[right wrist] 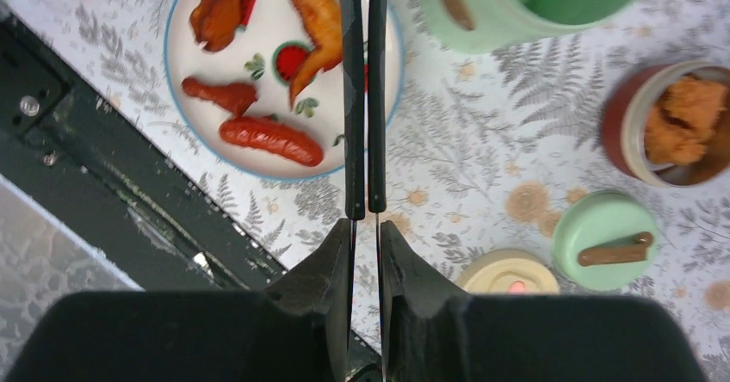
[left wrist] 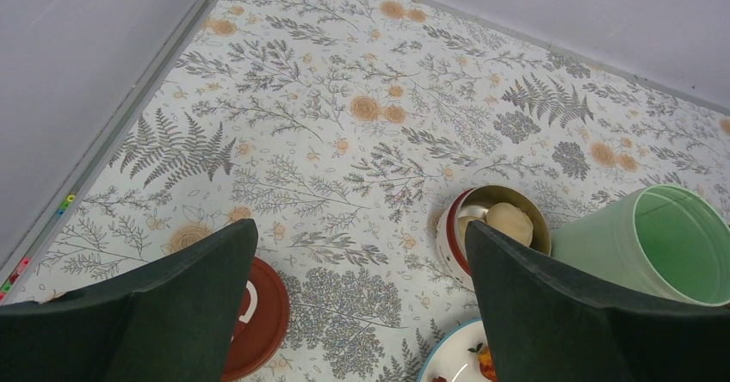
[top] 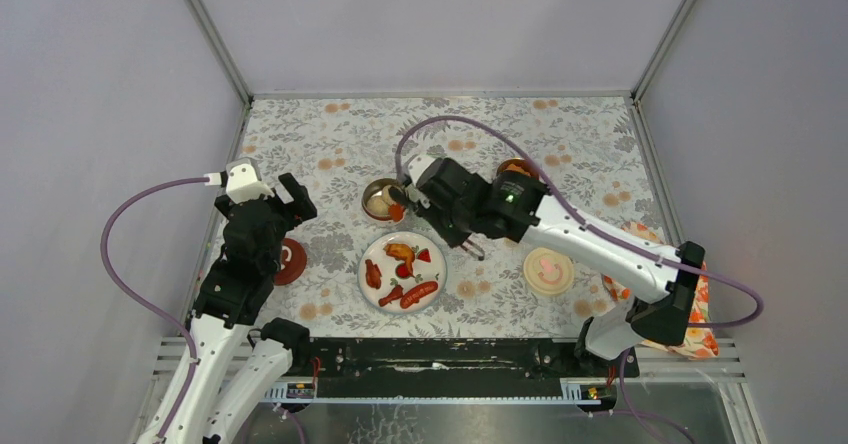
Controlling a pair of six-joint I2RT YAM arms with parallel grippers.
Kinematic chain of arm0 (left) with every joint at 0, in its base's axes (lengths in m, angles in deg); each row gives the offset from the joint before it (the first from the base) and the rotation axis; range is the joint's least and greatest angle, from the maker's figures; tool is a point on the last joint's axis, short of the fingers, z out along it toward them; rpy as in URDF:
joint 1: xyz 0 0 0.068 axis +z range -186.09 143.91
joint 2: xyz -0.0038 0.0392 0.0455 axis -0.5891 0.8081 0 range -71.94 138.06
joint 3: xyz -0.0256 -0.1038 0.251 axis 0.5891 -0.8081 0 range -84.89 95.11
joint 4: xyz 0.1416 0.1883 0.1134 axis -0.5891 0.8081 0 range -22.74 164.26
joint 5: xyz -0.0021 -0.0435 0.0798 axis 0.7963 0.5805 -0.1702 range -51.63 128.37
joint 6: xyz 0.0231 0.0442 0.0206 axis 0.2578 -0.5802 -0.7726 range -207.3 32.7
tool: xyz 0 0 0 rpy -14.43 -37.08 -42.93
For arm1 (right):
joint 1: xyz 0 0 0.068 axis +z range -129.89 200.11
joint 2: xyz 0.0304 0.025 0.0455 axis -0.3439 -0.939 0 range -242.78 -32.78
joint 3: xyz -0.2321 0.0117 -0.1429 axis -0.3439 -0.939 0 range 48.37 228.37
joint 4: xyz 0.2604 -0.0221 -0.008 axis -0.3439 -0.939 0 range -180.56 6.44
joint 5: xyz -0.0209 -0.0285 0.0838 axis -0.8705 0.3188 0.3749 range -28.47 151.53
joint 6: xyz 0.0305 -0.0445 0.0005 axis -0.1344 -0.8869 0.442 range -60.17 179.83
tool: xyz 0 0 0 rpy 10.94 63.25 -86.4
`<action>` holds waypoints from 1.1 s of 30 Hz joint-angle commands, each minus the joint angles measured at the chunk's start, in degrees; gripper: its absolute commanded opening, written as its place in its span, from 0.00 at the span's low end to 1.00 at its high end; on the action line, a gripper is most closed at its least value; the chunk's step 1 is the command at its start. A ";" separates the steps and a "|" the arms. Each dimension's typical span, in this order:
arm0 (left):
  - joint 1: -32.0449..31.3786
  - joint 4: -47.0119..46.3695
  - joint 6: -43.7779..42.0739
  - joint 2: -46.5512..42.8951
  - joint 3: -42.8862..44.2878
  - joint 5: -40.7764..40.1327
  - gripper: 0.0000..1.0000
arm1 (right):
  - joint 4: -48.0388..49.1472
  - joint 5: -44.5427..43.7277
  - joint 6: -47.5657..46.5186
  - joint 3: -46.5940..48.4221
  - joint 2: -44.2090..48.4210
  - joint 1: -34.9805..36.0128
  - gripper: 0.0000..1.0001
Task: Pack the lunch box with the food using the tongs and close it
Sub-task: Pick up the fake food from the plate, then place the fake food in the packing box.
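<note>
Right pincer (right wrist: 365, 231) narrow around the tongs (right wrist: 351, 98) over the plate (right wrist: 200, 128); left pincer (left wrist: 361, 261) wide above the tablecloth (left wrist: 344, 55).

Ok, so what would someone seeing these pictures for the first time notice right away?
The right claw is shut on slim dark tongs stretched over the white plate of red sausages and fried pieces, mid-table. Beyond the plate stand the open mint-green jar and a steel bowl with a pale ball inside. The left claw hangs wide open at the left, near a dark-red lid.
</note>
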 commanded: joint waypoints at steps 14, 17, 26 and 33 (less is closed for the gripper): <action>0.65 -3.74 -0.28 0.02 -0.54 1.32 0.98 | 1.44 -0.93 -4.77 4.67 0.95 -13.44 0.00; 0.69 -3.78 -0.28 0.33 -0.55 1.89 0.98 | 4.32 0.44 -4.38 2.66 0.24 -14.91 0.00; 0.84 -3.74 -0.38 0.64 -0.41 2.72 0.99 | 9.87 6.12 -1.39 -2.61 -1.77 -17.67 0.02; 0.83 -3.76 -0.37 0.91 -0.47 3.34 0.98 | 10.62 8.76 0.59 -5.01 1.19 -18.83 0.03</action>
